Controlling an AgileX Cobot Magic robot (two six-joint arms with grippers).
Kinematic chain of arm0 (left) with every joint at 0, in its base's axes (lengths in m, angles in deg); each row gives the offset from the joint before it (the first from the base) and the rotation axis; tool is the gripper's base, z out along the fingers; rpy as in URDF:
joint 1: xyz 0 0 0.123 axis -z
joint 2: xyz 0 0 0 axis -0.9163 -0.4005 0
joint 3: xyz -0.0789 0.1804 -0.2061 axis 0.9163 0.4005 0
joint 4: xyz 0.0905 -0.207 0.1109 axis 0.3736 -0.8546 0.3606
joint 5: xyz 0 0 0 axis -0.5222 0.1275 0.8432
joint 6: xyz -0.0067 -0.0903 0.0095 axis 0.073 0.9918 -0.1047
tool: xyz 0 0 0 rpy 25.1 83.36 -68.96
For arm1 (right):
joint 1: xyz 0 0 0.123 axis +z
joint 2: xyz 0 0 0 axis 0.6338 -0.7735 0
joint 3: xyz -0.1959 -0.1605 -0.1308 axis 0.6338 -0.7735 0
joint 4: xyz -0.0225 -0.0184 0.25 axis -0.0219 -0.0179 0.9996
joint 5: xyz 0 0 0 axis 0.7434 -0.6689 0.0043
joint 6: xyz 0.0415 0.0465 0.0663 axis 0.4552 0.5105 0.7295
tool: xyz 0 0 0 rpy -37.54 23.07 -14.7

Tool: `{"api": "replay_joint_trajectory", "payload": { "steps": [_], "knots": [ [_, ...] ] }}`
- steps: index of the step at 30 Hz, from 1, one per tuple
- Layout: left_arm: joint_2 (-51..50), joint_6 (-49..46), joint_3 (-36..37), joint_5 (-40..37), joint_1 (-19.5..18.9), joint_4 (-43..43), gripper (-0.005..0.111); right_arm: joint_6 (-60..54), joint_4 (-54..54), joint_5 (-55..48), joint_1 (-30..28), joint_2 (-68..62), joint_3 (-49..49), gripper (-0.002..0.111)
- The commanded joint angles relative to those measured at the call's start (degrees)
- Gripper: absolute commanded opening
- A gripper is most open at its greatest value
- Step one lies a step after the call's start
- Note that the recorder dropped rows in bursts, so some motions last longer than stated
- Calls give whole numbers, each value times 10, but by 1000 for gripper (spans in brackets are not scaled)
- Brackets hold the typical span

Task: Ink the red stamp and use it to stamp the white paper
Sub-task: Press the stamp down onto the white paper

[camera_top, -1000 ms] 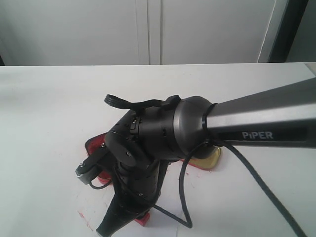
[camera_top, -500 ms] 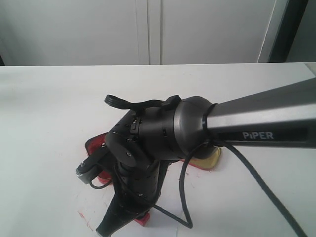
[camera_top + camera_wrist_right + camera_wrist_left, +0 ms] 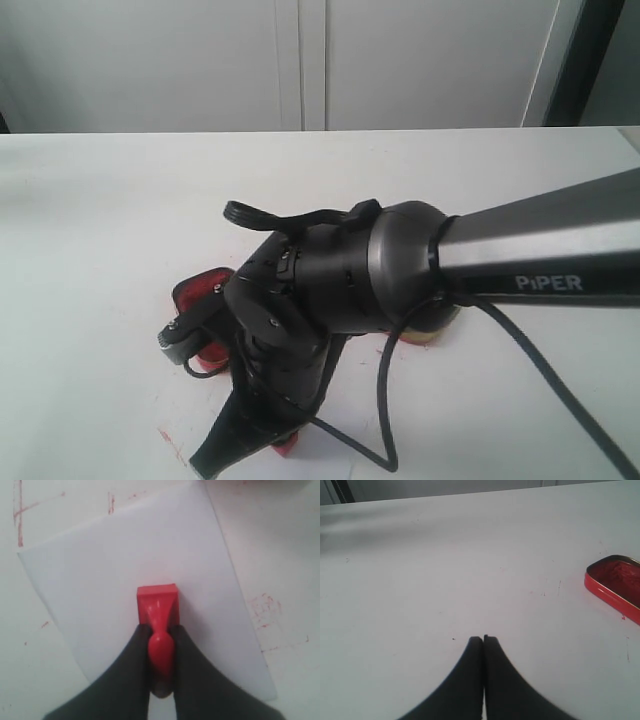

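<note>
I hold stamp [image 3: 157, 599] by knob in right gripper [image 3: 160, 630], over paper [image 3: 95, 565] | stamp seems light, stiff, slippery: grip knob low | left gripper [image 3: 483, 640] closed, empty

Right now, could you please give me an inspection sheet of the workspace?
Surface: white table, red ink smears.
Job's things: red stamp over white paper; contact unclear.
Clutter: open ink tin; gold lid, mostly hidden.
Pincers: right pincer shut on the stamp's handle; left pincer shut, empty.
Cables: black cable loops over the table.
Surroundings: white cabinet doors.
</note>
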Motion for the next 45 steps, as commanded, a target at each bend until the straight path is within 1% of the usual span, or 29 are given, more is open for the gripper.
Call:
{"api": "replay_joint_trajectory", "payload": {
  "steps": [1, 4, 12, 25, 34, 45],
  "knots": [
    [3, 2, 3, 2, 0, -3, 0, 30, -21, 25, 1, 19, -5, 0],
    [3, 2, 3, 2, 0, -3, 0, 43, -38, 32, 1, 31, -5, 0],
    [3, 2, 3, 2, 0, -3, 0, 45, -38, 34, 1, 55, -5, 0],
    [3, 2, 3, 2, 0, -3, 0, 49, -41, 34, 1, 57, -5, 0],
    [3, 2, 3, 2, 0, -3, 0, 82, -97, 35, 1, 57, -5, 0],
    [3, 2, 3, 2, 0, -3, 0, 83, -109, 34, 1, 57, -5, 0]
  ]
}}
